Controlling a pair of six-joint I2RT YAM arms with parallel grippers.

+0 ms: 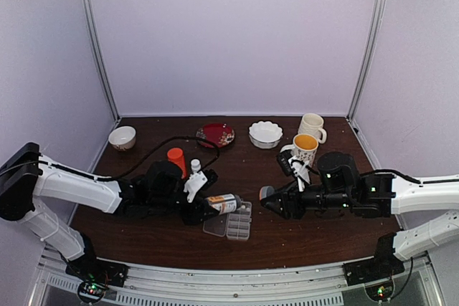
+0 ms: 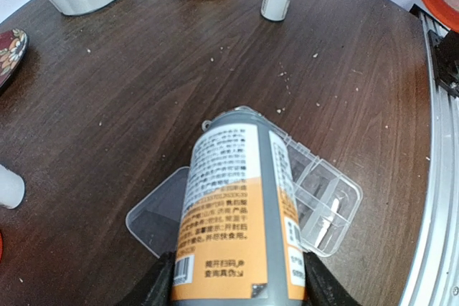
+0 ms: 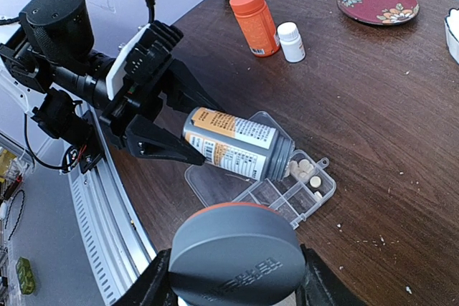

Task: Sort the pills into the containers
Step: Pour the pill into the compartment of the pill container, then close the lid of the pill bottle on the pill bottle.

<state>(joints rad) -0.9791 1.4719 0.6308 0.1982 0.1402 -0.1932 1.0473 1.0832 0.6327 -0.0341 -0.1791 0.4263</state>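
Pills [image 3: 314, 181], about four, in pill box [image 3: 276, 202]; left pincer [image 3: 186, 123] grips bottle [image 3: 240, 150], right pincer [image 3: 233, 288] grips cap [image 3: 233, 249].

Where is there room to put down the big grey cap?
There is bare wood mid-table, between the pill box, red plate and scalloped bowl. Crowded: under the tipped bottle, and by the mugs.

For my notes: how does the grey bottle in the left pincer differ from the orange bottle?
The grey bottle lies tipped in the left pincer, uncapped, mouth over the pill box; the orange bottle stands upright on the table, capped. The grey bottle's label wraps it; the orange bottle is mostly plain orange. Both are round bottles.
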